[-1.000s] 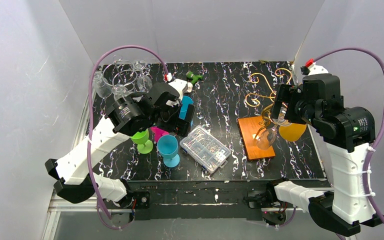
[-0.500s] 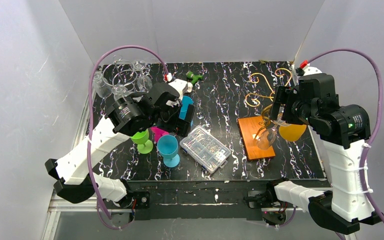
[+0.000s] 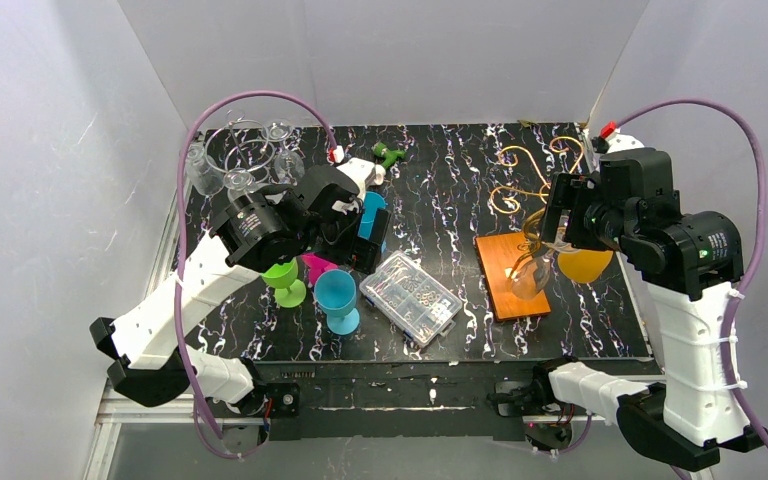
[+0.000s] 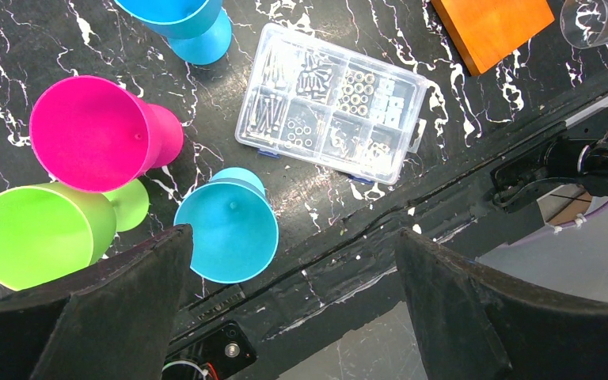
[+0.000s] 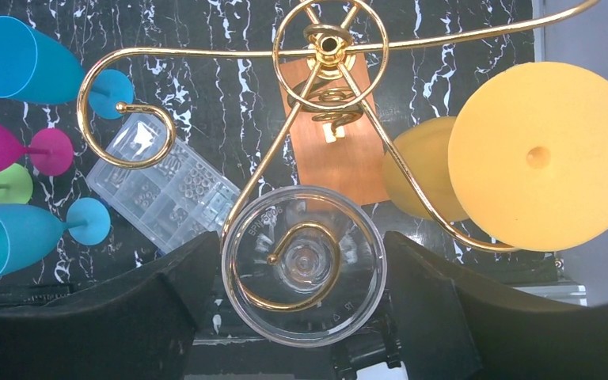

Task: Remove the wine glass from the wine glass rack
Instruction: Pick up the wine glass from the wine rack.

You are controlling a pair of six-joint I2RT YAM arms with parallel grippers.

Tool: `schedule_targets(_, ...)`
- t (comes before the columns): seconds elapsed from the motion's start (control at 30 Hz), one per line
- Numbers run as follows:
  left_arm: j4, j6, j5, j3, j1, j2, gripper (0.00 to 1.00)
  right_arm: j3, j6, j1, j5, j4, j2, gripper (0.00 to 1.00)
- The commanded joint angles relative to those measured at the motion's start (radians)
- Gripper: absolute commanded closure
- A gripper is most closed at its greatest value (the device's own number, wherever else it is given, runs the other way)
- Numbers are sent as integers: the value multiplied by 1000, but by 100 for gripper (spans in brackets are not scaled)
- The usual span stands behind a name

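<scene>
At lower centre of the right wrist view, wine glass point(image 5: 303, 265): clear, seen foot-on, hooked in a curled arm of the wine glass rack point(image 5: 328, 41).
wine glass rack: golden wire is spread from a hub at top centre, above its orange wooden base point(image 5: 340, 162).
right gripper point(image 5: 302, 273): fingers are set either side of the glass's foot, close against its rim; whether it is clamped cannot be told.
left gripper point(image 4: 293, 237): held wide apart, nothing between, above coloured goblets point(image 4: 91, 131).
yellow glass point(image 5: 542, 154): seen at frame right.
</scene>
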Motion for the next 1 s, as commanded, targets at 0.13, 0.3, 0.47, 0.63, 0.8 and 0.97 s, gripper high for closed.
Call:
schedule_targets(0.13, -18, -2, -12, 30, -4, -4, 2, -10, -11, 2, -13, 17, -19, 24)
schedule_targets(0.3, -17, -3, -8, 33, -4, 0, 2, -6, -14, 2, -12, 17, -19, 37)
schedule_targets(0.47, -17, -3, -11, 33, -5, -1, 2, 38, -12, 1, -9, 17, -11, 43)
schedule_targets(0.63, -17, -2, -17, 33, -4, -7, 2, 56, -13, 2, -27, 17, -7, 48)
schedule_targets(0.8, -18, 3, -20, 34, -5, -7, 2, 81, -20, 1, -54, 17, -5, 50)
schedule_targets(0.97, -20, 2, -20, 43, -4, -1, 2, 88, -28, 1, -87, 16, -5, 53)
